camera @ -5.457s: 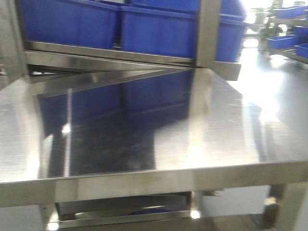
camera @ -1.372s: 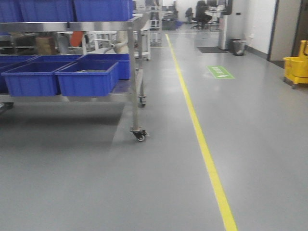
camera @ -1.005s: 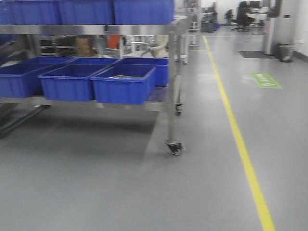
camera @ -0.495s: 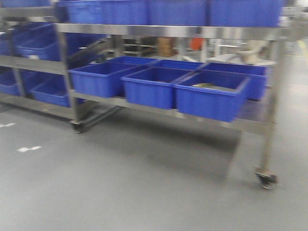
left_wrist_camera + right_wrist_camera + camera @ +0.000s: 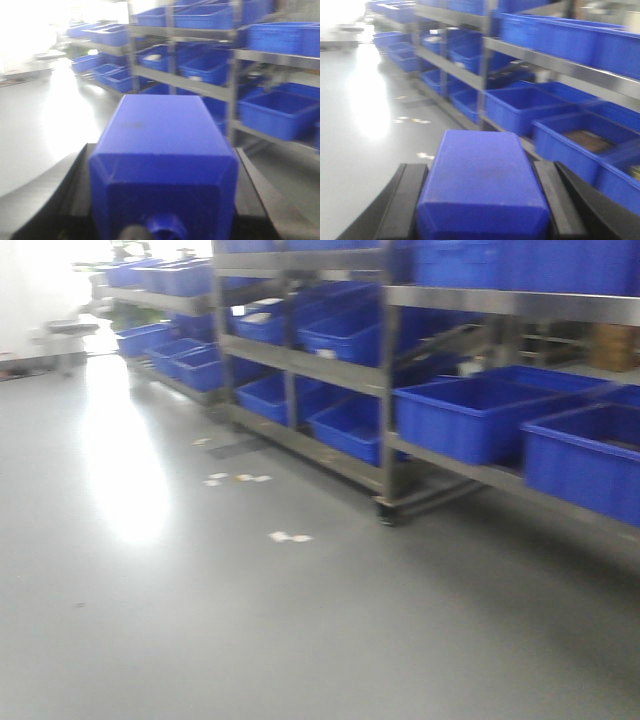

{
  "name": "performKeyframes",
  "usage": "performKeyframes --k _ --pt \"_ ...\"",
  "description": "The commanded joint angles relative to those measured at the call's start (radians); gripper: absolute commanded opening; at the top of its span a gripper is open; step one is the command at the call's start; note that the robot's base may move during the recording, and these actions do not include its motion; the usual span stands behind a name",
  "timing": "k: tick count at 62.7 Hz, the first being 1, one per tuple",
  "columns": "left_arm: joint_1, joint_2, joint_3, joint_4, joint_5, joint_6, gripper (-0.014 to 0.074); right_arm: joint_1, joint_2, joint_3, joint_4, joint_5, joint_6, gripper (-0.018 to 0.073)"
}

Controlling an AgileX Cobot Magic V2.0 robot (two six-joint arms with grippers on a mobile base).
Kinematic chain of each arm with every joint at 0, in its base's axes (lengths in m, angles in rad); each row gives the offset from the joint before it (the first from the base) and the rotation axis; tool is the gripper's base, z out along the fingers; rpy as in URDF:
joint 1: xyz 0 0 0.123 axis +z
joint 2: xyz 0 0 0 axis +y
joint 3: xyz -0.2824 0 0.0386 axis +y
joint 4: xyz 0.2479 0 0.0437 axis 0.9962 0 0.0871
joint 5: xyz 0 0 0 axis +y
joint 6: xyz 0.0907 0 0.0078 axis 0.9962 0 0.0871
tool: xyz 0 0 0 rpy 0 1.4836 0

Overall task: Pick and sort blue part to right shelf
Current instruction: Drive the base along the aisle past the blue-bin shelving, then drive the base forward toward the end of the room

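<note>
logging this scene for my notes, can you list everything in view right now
racks: several, steel grey, in a row along the right of the aisle
bins: many, blue, on the rack levels
floor: grey, shiny, with glare at the left
floor marks: a few, white, beside the nearest rack
bottle-shaped block: 1, blue, cap toward the camera, between the left gripper's fingers
plain block: 1, blue, no cap in view, between the right gripper's fingers
left gripper: 1, black, closed on the bottle-shaped block
right gripper: 1, black, closed on the plain block
</note>
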Motion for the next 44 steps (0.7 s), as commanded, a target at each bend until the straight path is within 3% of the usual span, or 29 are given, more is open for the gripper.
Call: performKeyframes --k 1,44 --pt "-0.002 0.011 -0.029 -0.007 -0.094 -0.003 0.0331 -0.008 0.009 -0.029 -0.004 -0.091 -0.006 0.0426" --pt "-0.002 0.011 -0.029 -0.007 -0.094 -0.003 0.0331 -0.008 0.009 -0.029 -0.004 -0.091 -0.006 0.0426"
